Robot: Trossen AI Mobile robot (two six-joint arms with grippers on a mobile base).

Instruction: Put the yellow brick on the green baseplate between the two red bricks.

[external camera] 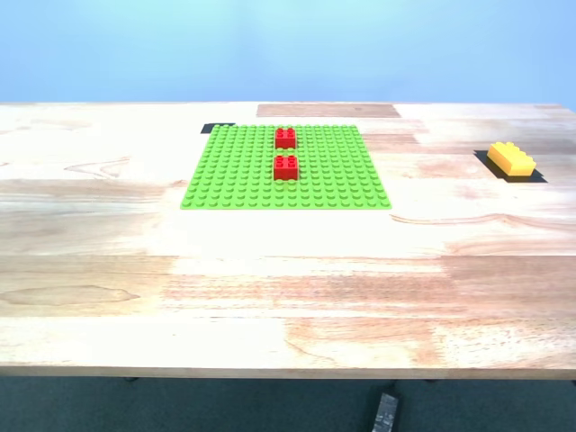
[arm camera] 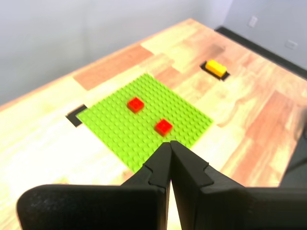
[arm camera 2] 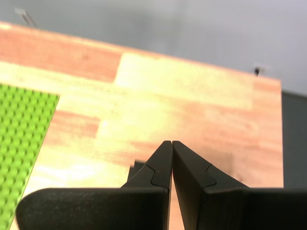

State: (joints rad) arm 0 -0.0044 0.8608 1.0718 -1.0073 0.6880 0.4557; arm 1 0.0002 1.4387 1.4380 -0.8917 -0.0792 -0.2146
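Two red bricks sat apart on one green baseplate, one yellow brick lay off it on the table toward the exterior view's right, my first gripper and my second gripper were both clenched, empty.

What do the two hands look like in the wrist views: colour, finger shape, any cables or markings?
My first hand and my second hand look alike: matte black, two flat fingers tapering to a point, each with a small stepped notch partway along, rising from a broad rounded black base. No cables or markings show. Neither arm appears in the exterior view.
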